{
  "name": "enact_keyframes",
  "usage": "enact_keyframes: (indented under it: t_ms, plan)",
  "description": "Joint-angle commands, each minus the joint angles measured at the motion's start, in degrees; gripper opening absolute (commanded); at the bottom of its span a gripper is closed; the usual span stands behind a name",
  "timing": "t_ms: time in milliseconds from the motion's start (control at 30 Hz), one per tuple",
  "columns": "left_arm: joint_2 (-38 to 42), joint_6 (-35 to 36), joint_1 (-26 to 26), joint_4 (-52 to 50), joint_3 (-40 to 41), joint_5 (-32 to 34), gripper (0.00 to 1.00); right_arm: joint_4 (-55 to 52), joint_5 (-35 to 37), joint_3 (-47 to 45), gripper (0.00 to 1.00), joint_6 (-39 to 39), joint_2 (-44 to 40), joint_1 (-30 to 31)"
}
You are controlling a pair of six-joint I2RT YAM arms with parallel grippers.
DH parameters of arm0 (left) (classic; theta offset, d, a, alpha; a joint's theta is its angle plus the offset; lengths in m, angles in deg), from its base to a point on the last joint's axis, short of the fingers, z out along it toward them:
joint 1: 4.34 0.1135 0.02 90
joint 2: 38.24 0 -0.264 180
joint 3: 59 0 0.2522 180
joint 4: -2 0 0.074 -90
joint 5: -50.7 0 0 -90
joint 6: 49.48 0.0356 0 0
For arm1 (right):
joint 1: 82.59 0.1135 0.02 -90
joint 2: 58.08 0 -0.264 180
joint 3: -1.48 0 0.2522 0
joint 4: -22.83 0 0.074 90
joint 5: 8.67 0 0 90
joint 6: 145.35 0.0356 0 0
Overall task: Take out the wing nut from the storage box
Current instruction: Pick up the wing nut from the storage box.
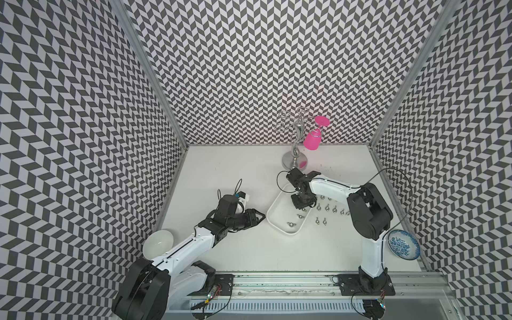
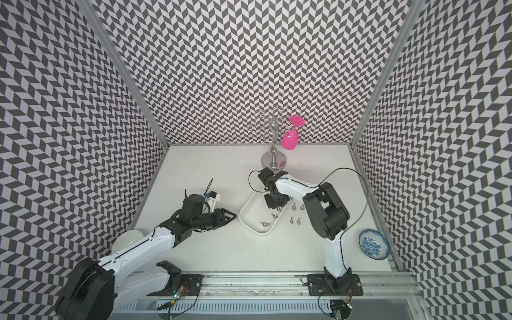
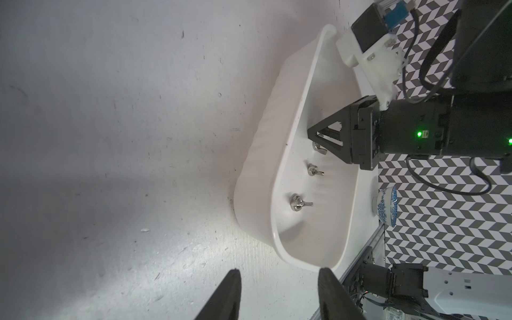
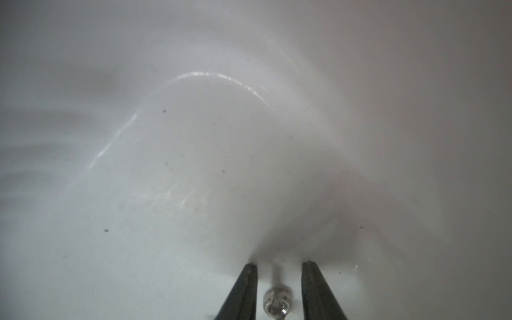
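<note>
The storage box (image 1: 279, 214) (image 2: 255, 214) is a shallow white tray lying at an angle mid-table. Three small metal wing nuts lie in it. My right gripper (image 1: 301, 205) (image 4: 279, 266) points down into the box, and its open jaws straddle one wing nut (image 4: 277, 303) with a gap on each side. In the left wrist view that wing nut (image 3: 318, 146) sits under the right gripper's fingertips (image 3: 314, 132), and two more wing nuts (image 3: 297, 203) (image 3: 313, 169) lie further along the floor. My left gripper (image 1: 262, 217) (image 3: 279, 273) hovers open and empty just outside the box's left rim.
Several loose wing nuts (image 1: 332, 209) lie on the table right of the box. A round white bowl (image 1: 158, 243) stands front left and a blue-patterned bowl (image 1: 403, 245) front right. A metal glass stand (image 1: 296, 155) holding a pink glass (image 1: 312, 140) stands behind the box.
</note>
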Motion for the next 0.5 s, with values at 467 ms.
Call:
enact_keyframes:
  t_ms: [467]
  plan:
    - [0.53, 2.65, 2.26, 0.69, -0.59, -2.25, 0.49, -3.16, -1.01, 1.32, 0.12, -0.33, 2.62, -0.2]
